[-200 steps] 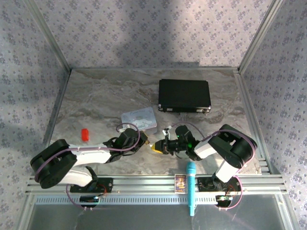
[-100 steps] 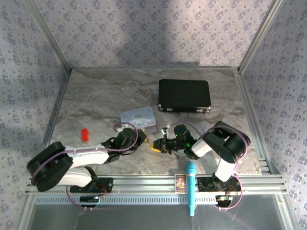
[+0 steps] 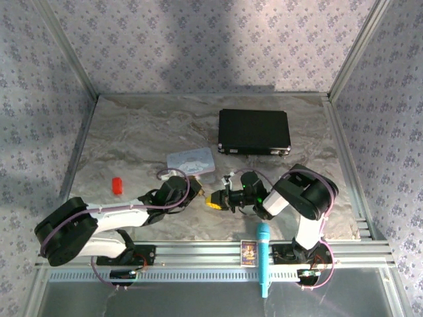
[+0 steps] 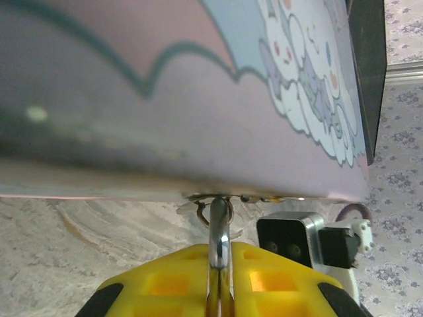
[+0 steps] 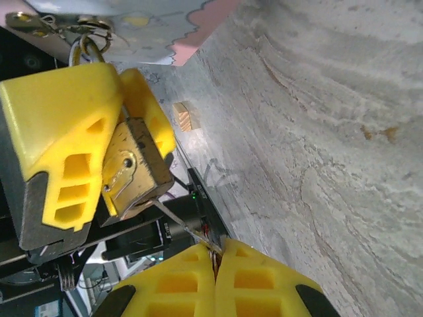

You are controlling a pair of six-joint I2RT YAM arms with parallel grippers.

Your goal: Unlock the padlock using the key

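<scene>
Marbled grey table [image 3: 132, 132] under patterned walls is carrying everything. Near its middle, somewhat toward the near edge, the padlock [image 5: 135, 168] is hanging by its shackle [image 4: 220, 231] from the hasp on the near side of the pastel tin [image 3: 192, 160]. The left gripper [image 4: 221, 281] is clamping the brass body, its jaws nearly closed around it. The right gripper [image 5: 215, 277] is pinching the key [image 5: 182, 221] with its jaws fully together, and the blade's tip is touching the lock's lower edge, though whether it is entering the keyway cannot be told. Trouble is likeliest to be coming from that thin blade: pushed off-axis, it could be skating off the brass, bending, or twisting between the pads, and any tug could be dragging the light tin along. The tin is sitting latched and the black case [image 3: 254, 131] toward the far right corner is lying shut, both hiding their contents.
</scene>
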